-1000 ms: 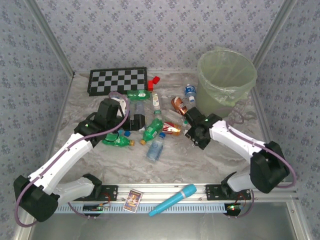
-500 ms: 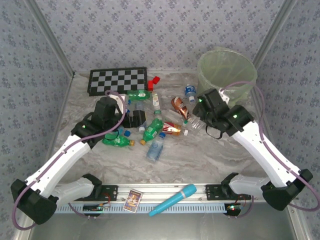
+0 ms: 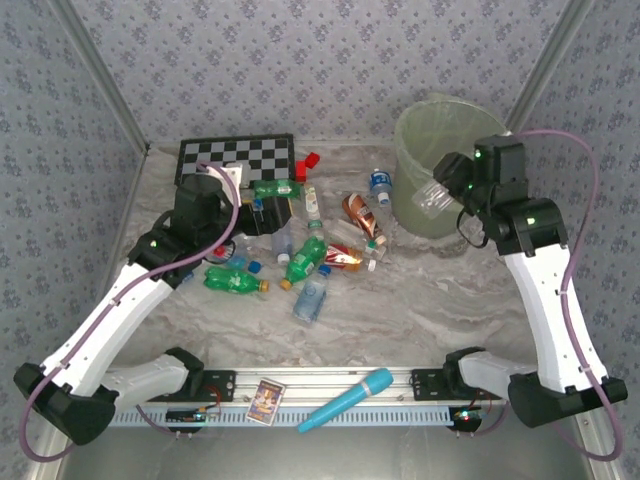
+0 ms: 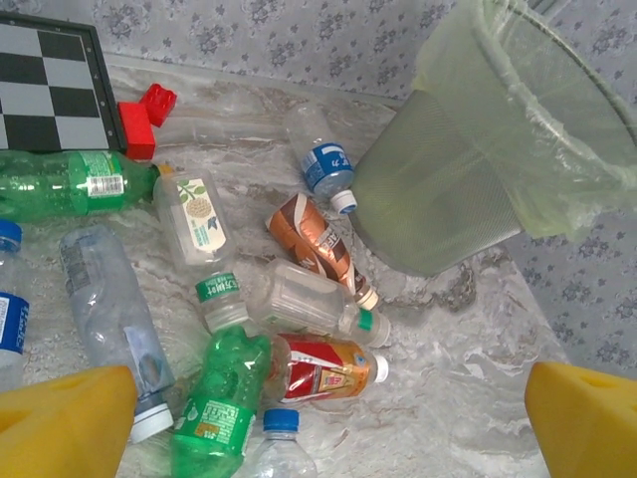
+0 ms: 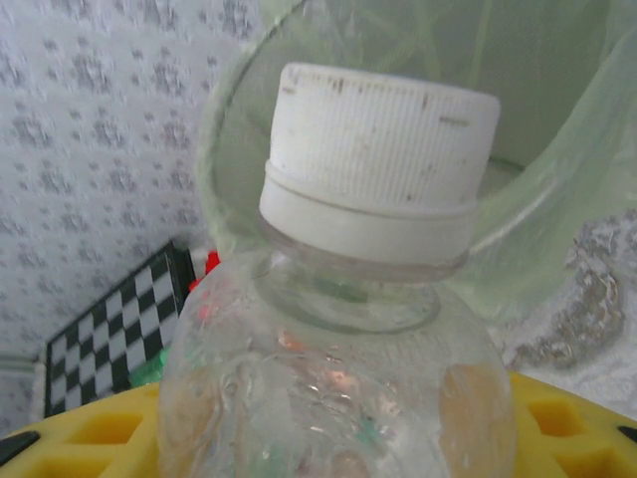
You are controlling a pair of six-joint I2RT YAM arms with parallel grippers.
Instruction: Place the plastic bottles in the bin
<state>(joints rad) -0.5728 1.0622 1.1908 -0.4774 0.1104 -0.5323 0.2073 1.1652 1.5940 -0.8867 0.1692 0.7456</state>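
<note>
At the far right of the marbled table (image 3: 420, 300), the right gripper (image 3: 440, 193) is clenched on a small clear plastic bottle (image 3: 430, 196), held in the air against the near side of the large round translucent yellow-green bin (image 3: 405, 165). From the right wrist, this bottle (image 5: 338, 388) sits between yellow pads (image 5: 90, 428). Its thin wall is crumpled and glinting, and its ribbed white screw cap (image 5: 383, 139) carries faint dark scuffs above a white collar ring. The cap points toward the bin's bag-lined wall (image 5: 557, 90).

The rest of the plastic bottles (image 3: 305, 250) lie scattered on their sides mid-table, left of the bin. From the left wrist they show as:
- a long green one (image 4: 65, 184) beside the checkerboard
- a brown-orange one (image 4: 314, 239)
- a blue-labelled one (image 4: 323, 164) just beside the bin's base (image 4: 438, 189)
- a red-labelled one with a white cap (image 4: 323, 366)
- a second green one (image 4: 219, 408)
- several clear crushed ones (image 4: 109, 319)

The left gripper (image 3: 272, 212) hangs over this pile, its yellow fingers (image 4: 65, 423) spread wide and grasping nothing.
</note>
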